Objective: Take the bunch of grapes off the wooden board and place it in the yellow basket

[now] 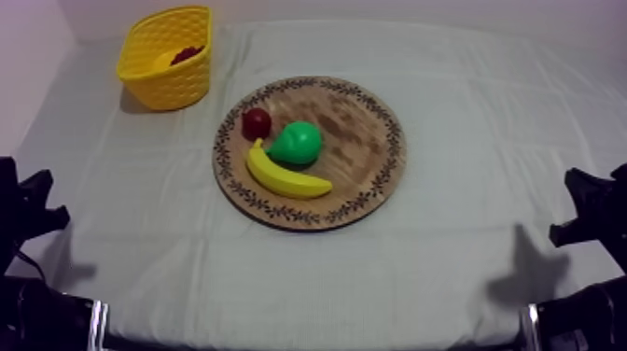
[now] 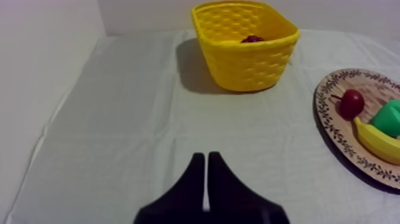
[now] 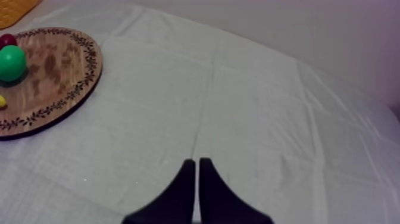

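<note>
Both left gripper [image 2: 206, 156] and right gripper [image 3: 194, 161]: fingers closed, empty; bunch of grapes [image 1: 187, 53] in yellow basket [image 1: 173, 86], 11 o'clock of wooden board [image 1: 364, 140]; I judge no grasp needed.

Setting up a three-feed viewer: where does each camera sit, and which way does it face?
Top view: above the table, slanting down on wooden board and yellow basket; left arm, right arm at lower edges.
Left wrist view: on left arm, facing the basket; left gripper shut.
Right wrist view: on right arm, facing cloth beside the board; right gripper shut.
Both wrist views share the board.
</note>
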You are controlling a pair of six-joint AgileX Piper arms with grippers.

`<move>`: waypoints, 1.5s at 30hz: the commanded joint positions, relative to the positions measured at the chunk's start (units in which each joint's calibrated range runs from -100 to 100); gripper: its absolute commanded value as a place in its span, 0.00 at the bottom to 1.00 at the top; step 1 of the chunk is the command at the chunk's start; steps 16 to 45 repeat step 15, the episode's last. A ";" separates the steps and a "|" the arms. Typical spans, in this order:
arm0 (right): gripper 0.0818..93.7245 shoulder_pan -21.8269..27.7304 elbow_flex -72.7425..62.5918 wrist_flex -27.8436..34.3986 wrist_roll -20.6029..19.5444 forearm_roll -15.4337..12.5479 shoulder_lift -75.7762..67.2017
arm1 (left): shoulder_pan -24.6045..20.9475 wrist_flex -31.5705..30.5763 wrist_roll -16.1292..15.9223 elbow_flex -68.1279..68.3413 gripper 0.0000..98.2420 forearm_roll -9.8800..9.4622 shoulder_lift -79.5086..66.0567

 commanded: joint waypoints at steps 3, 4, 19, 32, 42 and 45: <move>0.00 0.00 -0.01 -0.01 0.01 -0.02 0.00 | 0.02 -0.01 -0.55 0.04 0.00 -0.26 0.01; 0.00 0.00 -0.01 -0.01 0.01 -0.02 0.00 | 0.02 -0.01 -0.61 0.04 0.00 -0.29 0.01; 0.00 0.00 -0.01 -0.01 0.01 -0.02 0.00 | 0.02 -0.01 -0.48 0.05 0.00 -0.36 0.01; 0.00 0.00 -0.01 -0.01 0.01 -0.02 0.00 | 0.02 -0.01 -0.48 0.05 0.00 -0.36 0.01; 0.00 0.00 -0.01 -0.01 0.01 -0.02 0.00 | 0.02 -0.01 -0.48 0.05 0.00 -0.36 0.01; 0.00 0.00 -0.01 -0.01 0.01 -0.02 0.00 | 0.02 -0.01 -0.48 0.05 0.00 -0.36 0.01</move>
